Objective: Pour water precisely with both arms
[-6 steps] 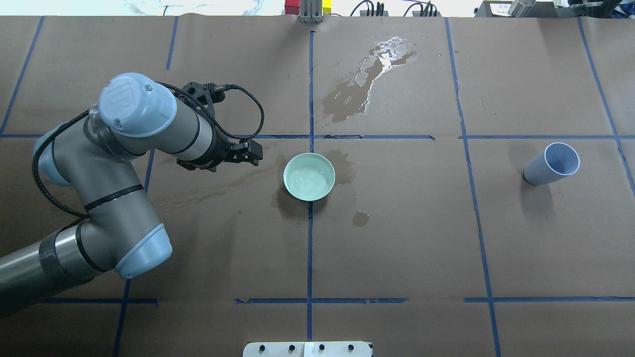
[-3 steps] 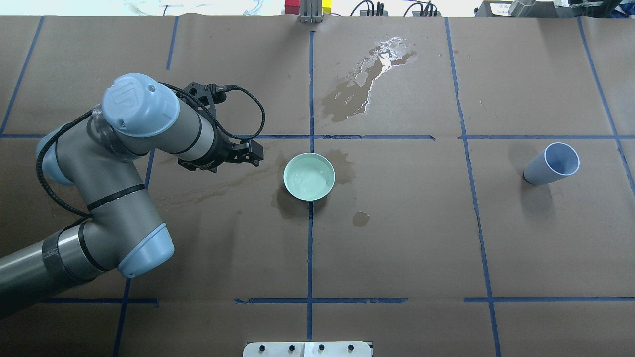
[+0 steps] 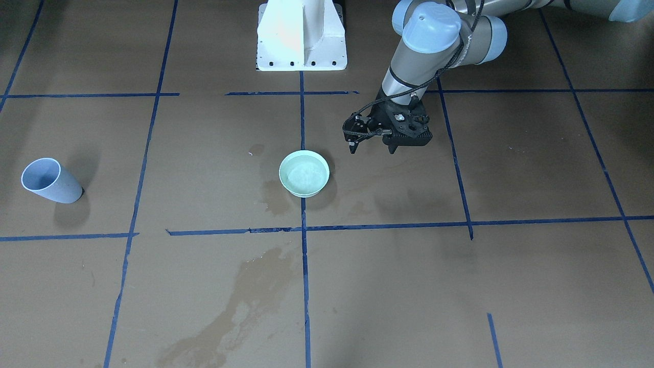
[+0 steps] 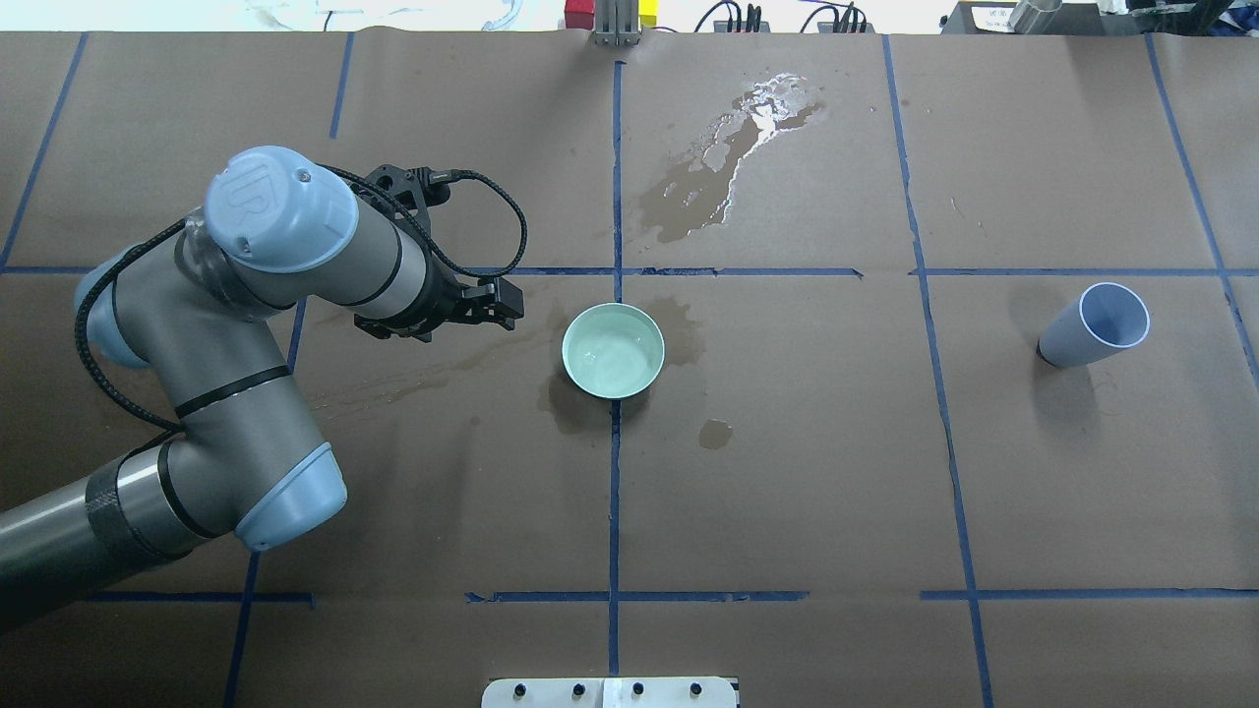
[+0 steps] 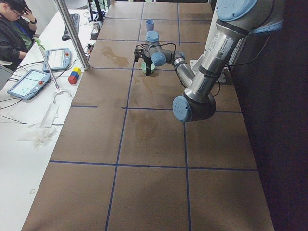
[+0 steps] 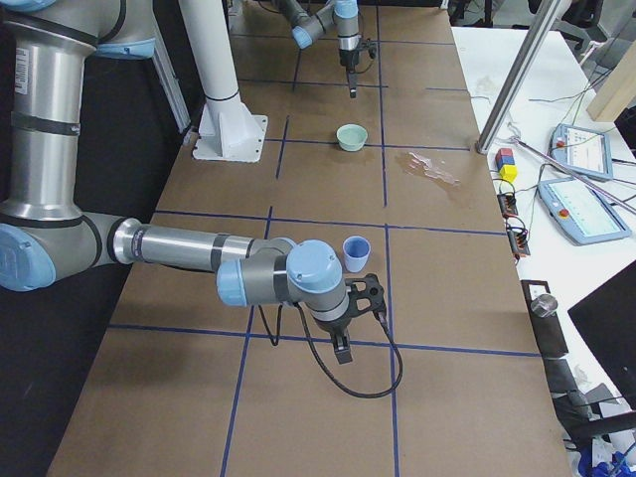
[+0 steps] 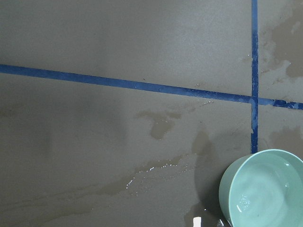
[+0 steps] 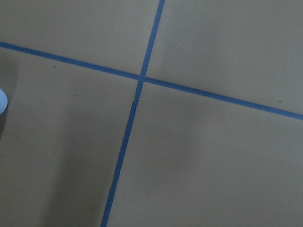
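Note:
A mint-green bowl [image 4: 649,324] sits at the table's middle and holds clear water [image 4: 610,356]. It also shows in the front view [image 3: 284,168] and low right in the left wrist view [image 7: 227,189]. My left gripper [image 4: 500,303] hangs just left of the bowl, apart from it, fingers spread and empty; it also shows in the front view [image 3: 352,144]. A pale blue cup [image 4: 1097,327] stands far right. My right gripper [image 6: 341,350] shows only in the exterior right view, near the cup [image 6: 356,250]; I cannot tell whether it is open or shut.
A glinting puddle [image 4: 748,128] and brown wet stains [image 4: 715,433] mark the brown paper around the bowl. The white pedestal base [image 3: 301,36] stands at the robot's edge. A metal post [image 5: 72,33], tablets and an operator [image 5: 14,29] are beside the far edge.
My left arm has drifted slightly to the right, toward the bowl. The ripples on the water have calmed. The cup has not moved.

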